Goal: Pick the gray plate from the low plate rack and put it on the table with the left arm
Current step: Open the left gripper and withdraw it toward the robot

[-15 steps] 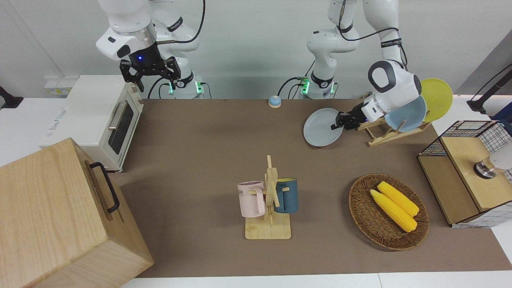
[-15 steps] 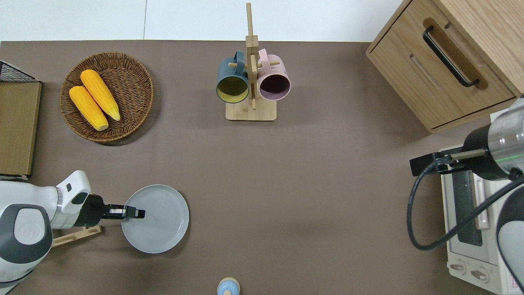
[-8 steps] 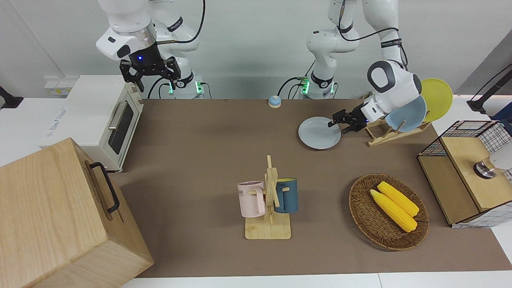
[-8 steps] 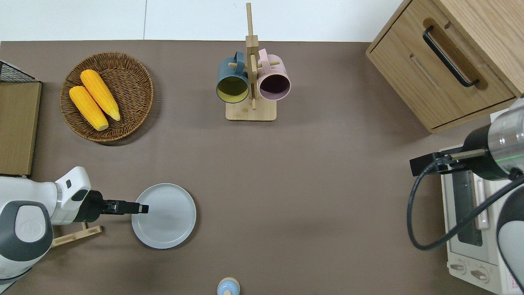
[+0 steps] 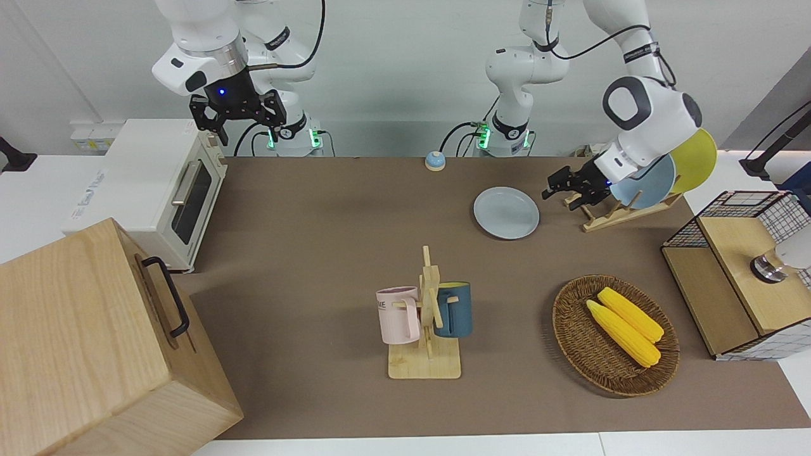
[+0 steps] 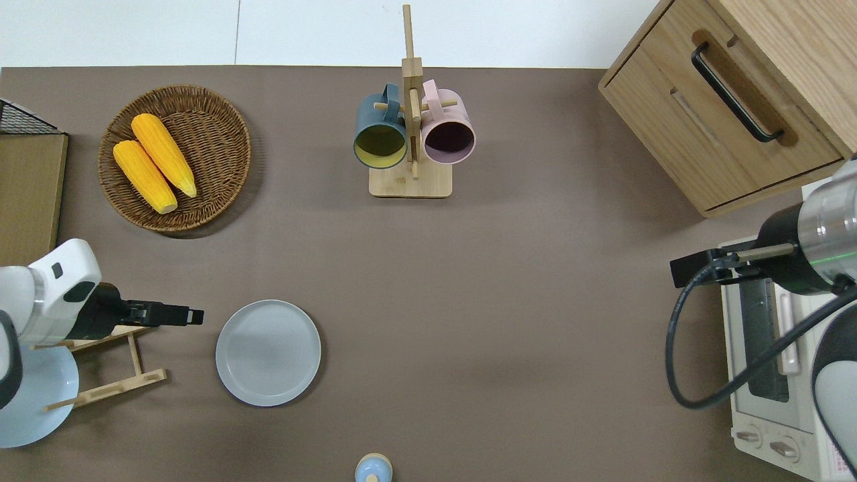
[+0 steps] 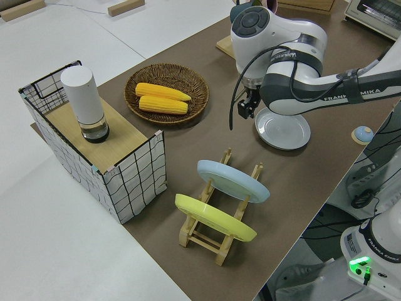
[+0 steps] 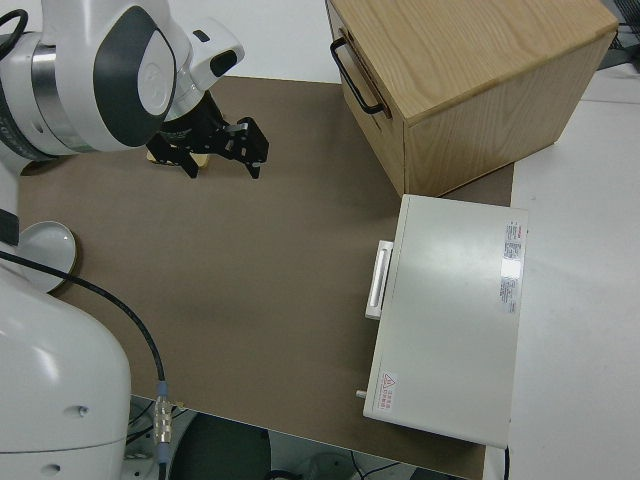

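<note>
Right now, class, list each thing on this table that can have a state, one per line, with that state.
gray plate: flat on the table, released.
left gripper: open, empty, clear of the plate.
right gripper: parked, fingers open.
low plate rack: holds a sky-blue plate and a yellow plate.
mug stand: two mugs hung.
basket: holds two corn cobs.
toaster oven: door shut.

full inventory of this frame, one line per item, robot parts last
gray plate: 1, light blue-gray, flat on table
low plate rack: 1, light wood, left arm's end
sky-blue plate: 1, in rack
yellow plate: 1, in rack
basket: 1, brown wicker
corn cobs: 2, yellow, in basket
mug stand: 1, wood
mugs: 2, navy and pink, on stand
wooden cabinet: 1
toaster oven: 1, white
wire crate: 1
left gripper: open, empty, beside gray plate
right gripper: parked
</note>
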You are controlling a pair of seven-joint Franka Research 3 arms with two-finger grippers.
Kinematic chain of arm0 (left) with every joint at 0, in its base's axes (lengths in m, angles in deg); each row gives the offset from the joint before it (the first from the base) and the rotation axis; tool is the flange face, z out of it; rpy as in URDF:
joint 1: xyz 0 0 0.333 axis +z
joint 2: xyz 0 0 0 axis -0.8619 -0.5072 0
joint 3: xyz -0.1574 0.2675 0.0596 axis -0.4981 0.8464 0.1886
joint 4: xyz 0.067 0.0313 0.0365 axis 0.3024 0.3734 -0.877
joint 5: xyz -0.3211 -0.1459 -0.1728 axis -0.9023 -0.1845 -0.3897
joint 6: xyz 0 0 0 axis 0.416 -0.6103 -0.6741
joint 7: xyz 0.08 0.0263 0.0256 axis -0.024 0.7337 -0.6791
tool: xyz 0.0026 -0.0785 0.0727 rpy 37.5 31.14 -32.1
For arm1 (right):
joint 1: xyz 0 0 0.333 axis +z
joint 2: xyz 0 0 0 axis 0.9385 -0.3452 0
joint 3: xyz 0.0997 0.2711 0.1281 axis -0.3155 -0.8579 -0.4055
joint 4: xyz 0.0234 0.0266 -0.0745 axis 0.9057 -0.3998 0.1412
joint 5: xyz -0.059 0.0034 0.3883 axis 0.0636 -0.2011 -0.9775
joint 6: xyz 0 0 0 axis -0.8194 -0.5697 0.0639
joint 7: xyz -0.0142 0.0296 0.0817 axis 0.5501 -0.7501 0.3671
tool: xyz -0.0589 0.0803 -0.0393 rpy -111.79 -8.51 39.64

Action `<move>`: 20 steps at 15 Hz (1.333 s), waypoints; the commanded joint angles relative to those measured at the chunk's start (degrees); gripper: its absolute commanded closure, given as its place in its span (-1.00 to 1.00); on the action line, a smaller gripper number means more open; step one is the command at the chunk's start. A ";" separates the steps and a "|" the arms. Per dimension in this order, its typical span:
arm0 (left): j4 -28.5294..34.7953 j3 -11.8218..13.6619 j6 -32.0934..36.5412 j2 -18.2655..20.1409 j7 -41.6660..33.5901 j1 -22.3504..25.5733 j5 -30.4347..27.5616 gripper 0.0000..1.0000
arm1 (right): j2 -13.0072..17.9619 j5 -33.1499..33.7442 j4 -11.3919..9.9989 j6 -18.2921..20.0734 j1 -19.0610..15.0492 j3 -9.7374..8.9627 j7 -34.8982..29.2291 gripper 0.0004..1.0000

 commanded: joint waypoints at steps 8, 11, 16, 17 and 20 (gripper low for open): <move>-24.77 -0.54 19.24 1.18 15.16 -0.24 15.15 -0.98 | 0.14 -0.59 0.35 0.83 -0.56 -0.33 -0.01 -0.98; -30.31 -0.54 24.51 1.18 15.16 -0.50 15.42 -0.98 | 0.14 -0.59 0.35 0.83 -0.56 -0.33 -0.01 -0.97; -32.61 -0.71 27.60 2.14 15.07 -0.85 19.36 -0.98 | 0.14 -0.59 0.35 0.83 -0.56 -0.33 -0.01 -0.97; -32.61 -1.06 27.51 2.41 14.72 -1.11 22.24 -0.98 | 0.14 -0.59 0.35 0.83 -0.56 -0.33 0.08 -0.98; -30.43 -3.52 24.89 2.85 15.60 -1.38 25.08 -0.98 | 0.14 -0.59 0.35 0.83 -0.56 -0.33 -0.01 -0.98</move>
